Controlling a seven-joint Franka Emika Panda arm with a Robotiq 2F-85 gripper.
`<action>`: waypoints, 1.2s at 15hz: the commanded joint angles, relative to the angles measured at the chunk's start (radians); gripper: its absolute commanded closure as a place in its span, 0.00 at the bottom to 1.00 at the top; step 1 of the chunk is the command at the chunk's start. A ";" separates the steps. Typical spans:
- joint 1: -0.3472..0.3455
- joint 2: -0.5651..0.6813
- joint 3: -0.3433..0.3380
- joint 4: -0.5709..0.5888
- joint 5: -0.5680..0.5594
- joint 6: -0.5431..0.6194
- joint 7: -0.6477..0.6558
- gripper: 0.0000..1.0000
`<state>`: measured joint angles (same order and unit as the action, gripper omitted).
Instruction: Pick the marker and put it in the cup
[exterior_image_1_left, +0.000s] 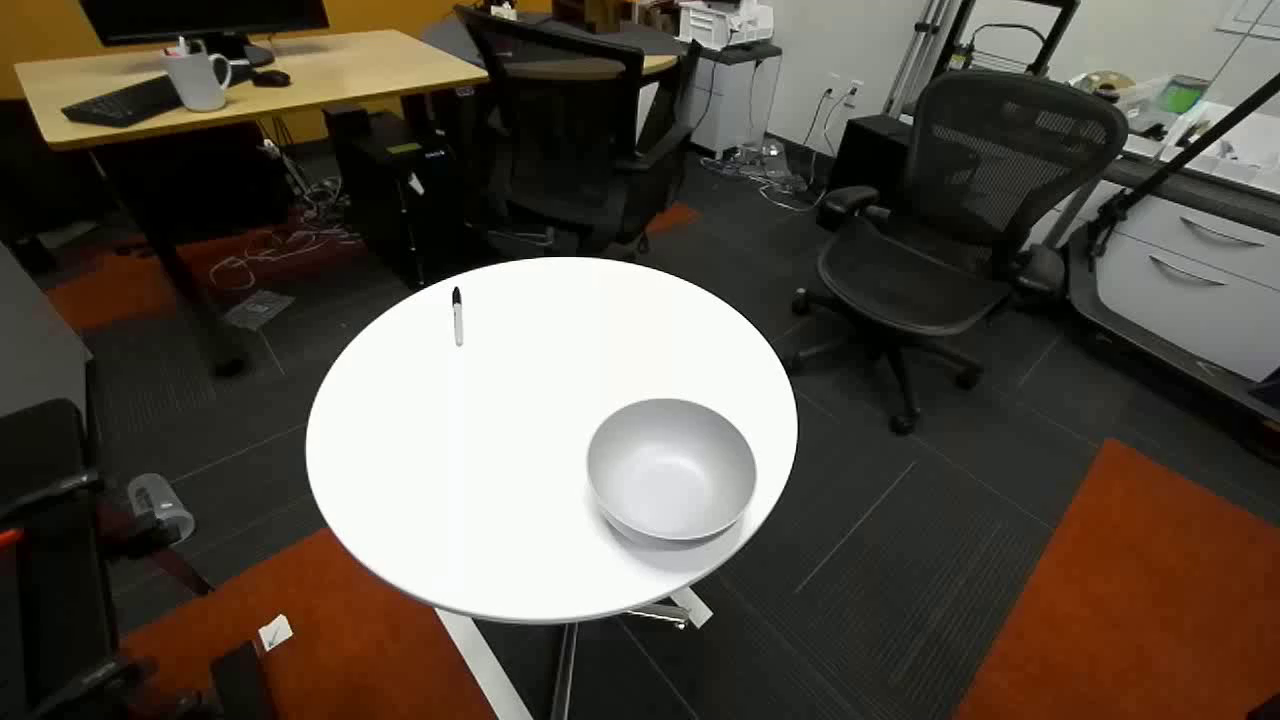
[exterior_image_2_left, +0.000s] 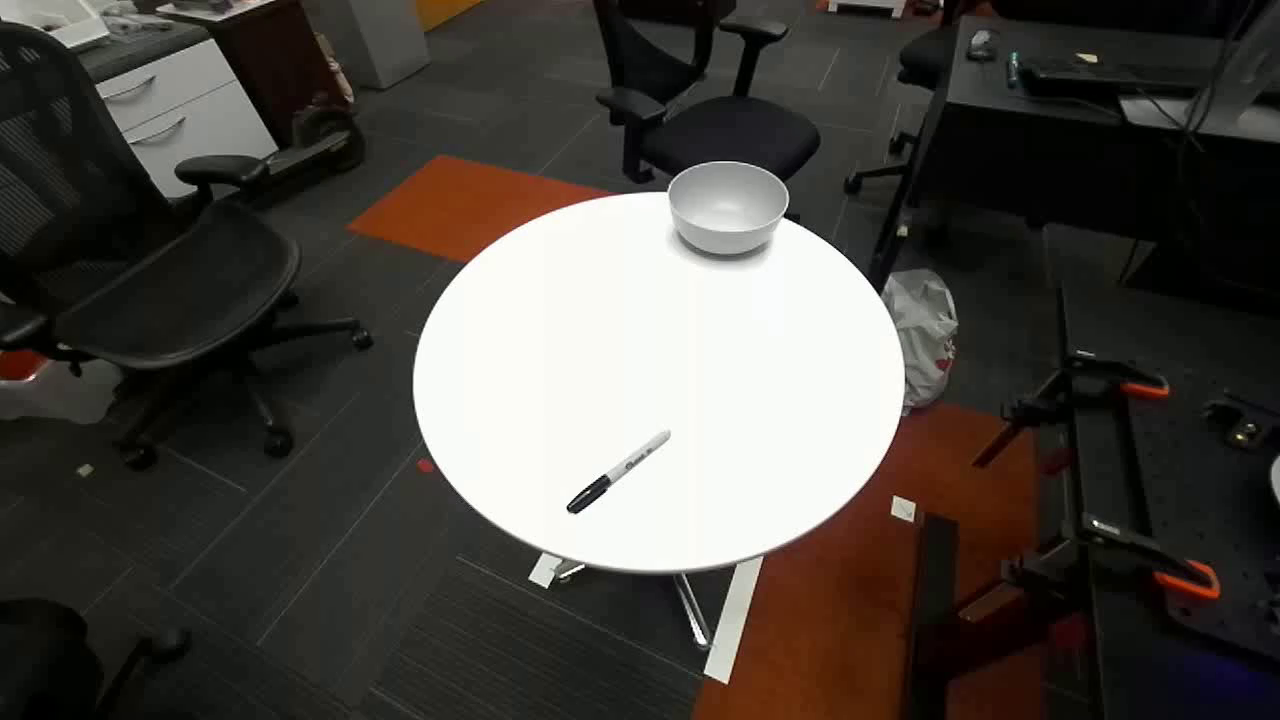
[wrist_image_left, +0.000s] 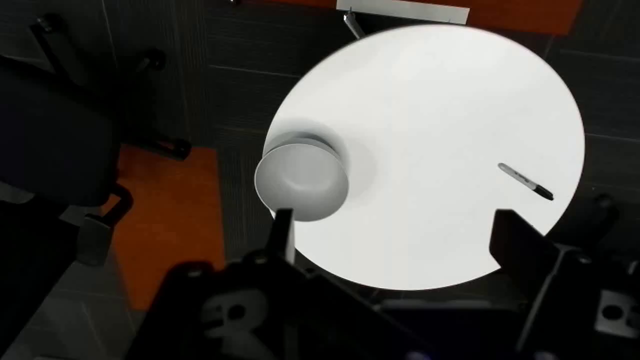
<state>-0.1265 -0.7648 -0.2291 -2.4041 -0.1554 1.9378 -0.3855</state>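
The marker, with a black cap and a grey-white barrel, lies flat on the round white table (exterior_image_1_left: 450, 480). It shows in both exterior views (exterior_image_1_left: 458, 325) (exterior_image_2_left: 620, 471) and at the right in the wrist view (wrist_image_left: 525, 181). The cup is a wide light-grey bowl that stands upright near the table's edge, apart from the marker. It shows in both exterior views (exterior_image_1_left: 672, 470) (exterior_image_2_left: 728, 207) and at left centre in the wrist view (wrist_image_left: 302, 180). My gripper (wrist_image_left: 395, 214) shows only in the wrist view. Its fingers are wide apart with nothing between them, above the table.
A black mesh office chair (exterior_image_1_left: 965, 200) stands beyond the table, and a black armchair (exterior_image_2_left: 730, 130) is behind the bowl side. A dark bench with orange-tipped clamps (exterior_image_2_left: 1185, 578) is beside the table. A desk with a mug (exterior_image_1_left: 197, 80) stands farther back.
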 joint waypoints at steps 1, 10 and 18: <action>0.012 -0.001 -0.008 0.002 -0.007 -0.003 0.007 0.00; 0.046 0.068 0.004 0.040 -0.024 0.055 -0.032 0.00; 0.259 0.504 0.017 0.227 0.081 0.258 -0.311 0.00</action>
<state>0.0838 -0.4503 -0.2156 -2.2930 -0.1321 2.1617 -0.5770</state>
